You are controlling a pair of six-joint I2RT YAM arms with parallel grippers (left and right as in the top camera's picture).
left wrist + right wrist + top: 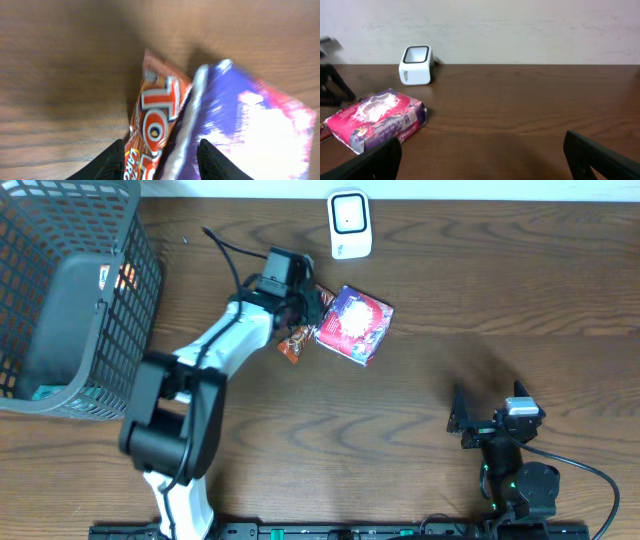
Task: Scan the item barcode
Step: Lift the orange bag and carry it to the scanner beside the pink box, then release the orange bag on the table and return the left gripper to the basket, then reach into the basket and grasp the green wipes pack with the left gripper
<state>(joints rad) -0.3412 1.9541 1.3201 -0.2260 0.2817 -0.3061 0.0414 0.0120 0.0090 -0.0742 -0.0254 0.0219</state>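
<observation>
An orange-red snack packet (157, 115) lies on the wooden table, its edge against a purple and pink package (250, 120). My left gripper (162, 162) hangs over them with its jaws apart. The packet's lower end sits between the fingers, and the right finger (212, 160) is over the package's edge. From overhead, the left gripper (305, 310) covers the spot where the packet (292, 342) meets the package (355, 325). The white barcode scanner (350, 225) stands at the table's far edge. My right gripper (465, 425) is open and holds nothing, low at the near right.
A grey mesh basket (100, 240) with an orange-and-white item and a teal item inside stands at the far left. In the right wrist view, the scanner (416, 65) stands against the wall behind the package (375, 120), and bare wood lies before the right gripper (482, 160).
</observation>
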